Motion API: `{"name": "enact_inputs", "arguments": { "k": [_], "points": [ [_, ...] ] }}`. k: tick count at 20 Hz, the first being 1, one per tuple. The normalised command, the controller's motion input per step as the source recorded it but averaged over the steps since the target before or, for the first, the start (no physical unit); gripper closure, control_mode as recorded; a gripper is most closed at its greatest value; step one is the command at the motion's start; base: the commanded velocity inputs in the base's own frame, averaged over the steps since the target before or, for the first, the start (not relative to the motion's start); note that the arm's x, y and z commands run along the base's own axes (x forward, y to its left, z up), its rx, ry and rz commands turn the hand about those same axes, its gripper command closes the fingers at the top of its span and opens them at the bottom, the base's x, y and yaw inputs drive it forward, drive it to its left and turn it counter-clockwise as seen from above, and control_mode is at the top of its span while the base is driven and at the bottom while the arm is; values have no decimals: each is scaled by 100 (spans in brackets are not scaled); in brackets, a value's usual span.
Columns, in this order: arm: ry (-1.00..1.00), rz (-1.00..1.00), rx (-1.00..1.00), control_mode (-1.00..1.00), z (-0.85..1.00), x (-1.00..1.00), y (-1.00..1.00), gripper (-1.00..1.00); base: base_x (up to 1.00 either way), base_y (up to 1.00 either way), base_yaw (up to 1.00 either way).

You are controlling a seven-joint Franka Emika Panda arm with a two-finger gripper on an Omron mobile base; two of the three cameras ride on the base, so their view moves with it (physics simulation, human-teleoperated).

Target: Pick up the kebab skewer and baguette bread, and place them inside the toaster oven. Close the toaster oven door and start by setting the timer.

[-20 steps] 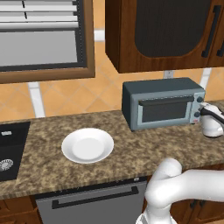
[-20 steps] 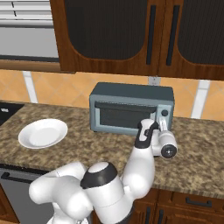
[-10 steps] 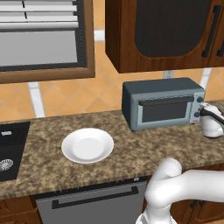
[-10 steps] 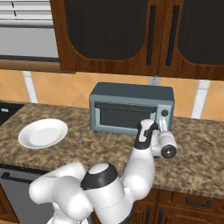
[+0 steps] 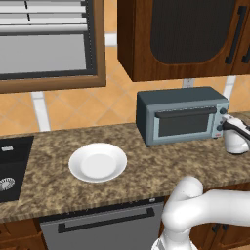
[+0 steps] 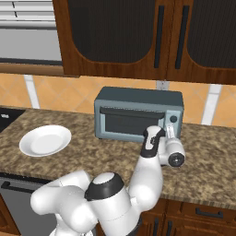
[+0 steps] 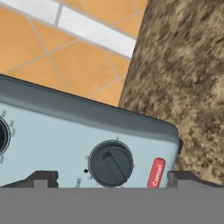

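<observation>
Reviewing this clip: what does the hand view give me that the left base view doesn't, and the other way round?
The hand view alone gives a dark knob close up, the red Cancel button beside it, and both fingertips flanking them. The left base view alone gives the white plate, bare, the closed toaster oven door, the sink and the dishwasher. Both share the toaster oven, the granite counter and the orange tiled wall.

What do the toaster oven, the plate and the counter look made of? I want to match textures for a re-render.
Toaster oven: matte blue-grey painted metal by its look, with a dark glass window in the door and a black, plastic-looking knob. Plate: smooth glossy white, probably ceramic. Counter: speckled brown stone, granite-like, with little shine.
</observation>
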Motion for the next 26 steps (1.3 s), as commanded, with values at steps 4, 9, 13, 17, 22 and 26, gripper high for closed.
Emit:
{"name": "enact_inputs", "arguments": {
  "k": [4,9,13,17,22,26],
  "points": [
    [-2,0,2,-100,0,10,1,-100,0,0,0],
    [-2,0,3,-100,-1,3,0,-100,0,0,0],
    [-2,0,1,-100,-8,2,0,-100,0,0,0],
    [-1,0,0,-100,-8,4,0,-100,0,0,0],
    [-1,0,0,-100,-1,12,0,-100,0,0,0],
    [-2,0,0,-100,0,17,0,-100,0,0,0]
  ]
}}
